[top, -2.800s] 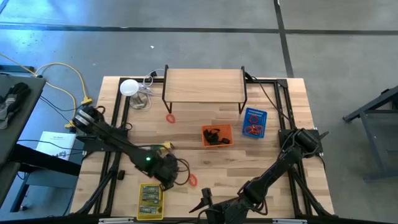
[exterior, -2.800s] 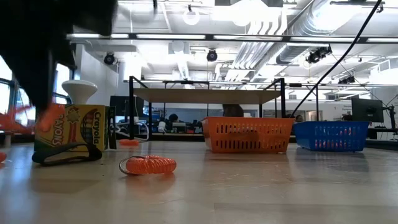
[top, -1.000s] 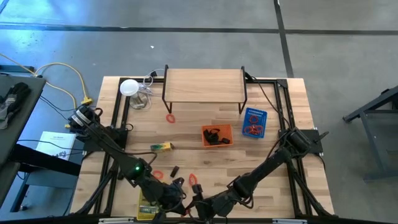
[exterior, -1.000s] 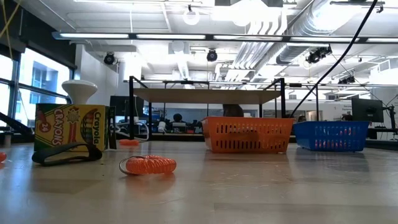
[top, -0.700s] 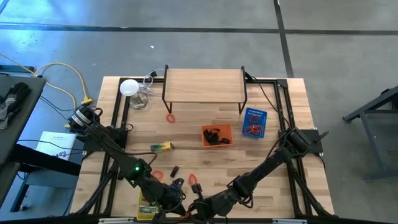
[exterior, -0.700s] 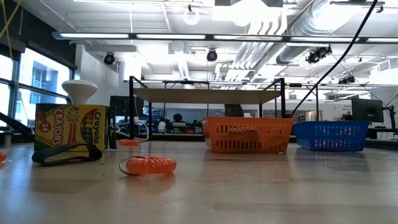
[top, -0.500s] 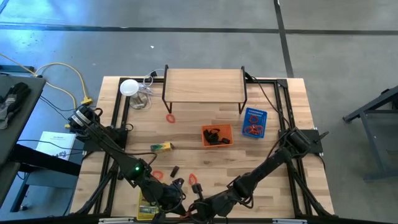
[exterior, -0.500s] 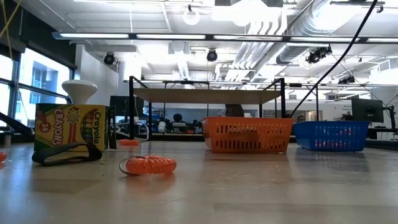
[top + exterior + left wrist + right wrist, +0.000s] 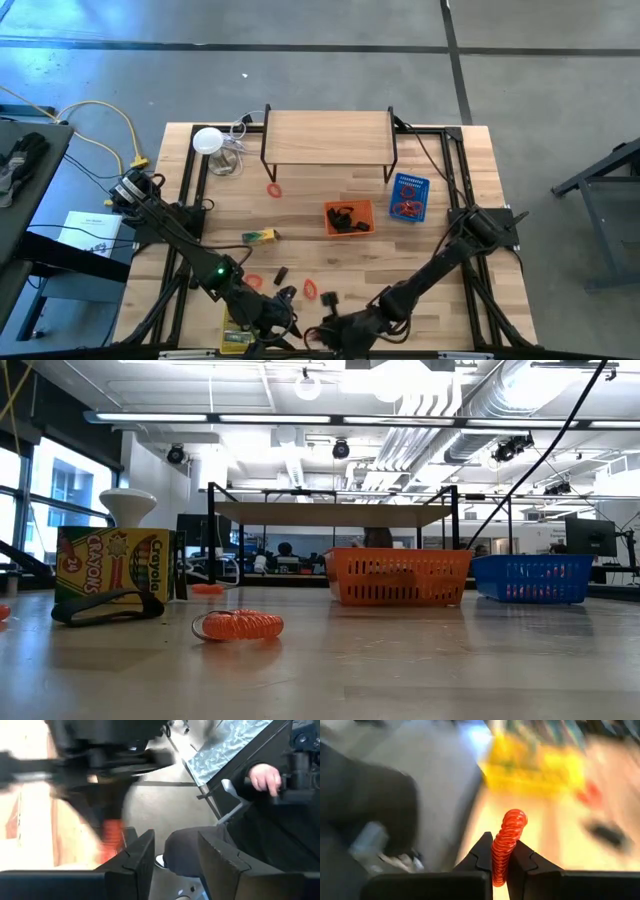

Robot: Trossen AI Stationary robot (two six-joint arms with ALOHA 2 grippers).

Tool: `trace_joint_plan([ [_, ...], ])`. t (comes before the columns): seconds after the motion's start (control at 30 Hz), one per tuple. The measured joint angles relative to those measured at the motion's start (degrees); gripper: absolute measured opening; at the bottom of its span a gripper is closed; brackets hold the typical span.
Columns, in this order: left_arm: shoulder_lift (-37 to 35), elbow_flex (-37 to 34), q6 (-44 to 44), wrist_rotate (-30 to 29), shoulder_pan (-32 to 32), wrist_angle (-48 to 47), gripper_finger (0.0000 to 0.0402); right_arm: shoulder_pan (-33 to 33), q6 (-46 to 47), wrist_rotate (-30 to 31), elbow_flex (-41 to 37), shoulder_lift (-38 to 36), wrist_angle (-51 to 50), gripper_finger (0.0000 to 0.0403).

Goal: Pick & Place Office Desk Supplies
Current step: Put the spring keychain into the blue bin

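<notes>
The office desk supplies lie across the near half of the table: a red band (image 9: 309,289), a second red band (image 9: 254,281), a black clip (image 9: 282,272) and a yellow-green pack (image 9: 259,236). My right gripper (image 9: 502,842) is at the near edge, shut on a red coiled band (image 9: 513,822). Just to its left my left gripper (image 9: 176,840) stands open with nothing between its fingers. In the high view both grippers (image 9: 283,322) (image 9: 326,326) sit close together. The low view shows no gripper. My right gripper pinches the red coiled band between its two fingers, on the band's lower part (image 9: 503,855). The rest of the band stands out beyond the fingertips, clear of the table. From which side the fingers come does not show.
A yellow basket (image 9: 240,325) sits at the near left, an orange basket (image 9: 348,217) with black clips mid-table, and a blue basket (image 9: 409,197) with red bands to its right. A wooden shelf (image 9: 328,137) and a white disc (image 9: 207,140) stand at the back. A person's hand (image 9: 262,776) shows beyond the near edge.
My right gripper has drawn a little toward the table's right edge, away from my left gripper. The loose supplies on the table have stayed where they were.
</notes>
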Motion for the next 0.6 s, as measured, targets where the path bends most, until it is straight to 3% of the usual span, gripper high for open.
trace_joint_plan([
  [0.2,0.00,0.00,-0.85,-0.10,-1.12,-0.25,0.0145,2.20,23.88,16.30,0.00,-6.57,-31.21,0.0009],
  [0.37,0.00,0.00,-1.20,-0.10,-1.83,-0.50,0.0145,4.92,51.63,27.24,0.00,-11.84,-56.59,0.0011],
  [0.47,0.00,0.00,-1.27,-0.09,-1.87,-0.75,0.0145,4.95,66.61,29.26,0.08,-12.42,-69.35,0.0013],
  [0.6,0.00,0.00,-1.29,-0.08,-1.87,-1.20,0.0145,4.14,83.06,26.95,-0.05,-12.07,-86.19,0.0014],
])
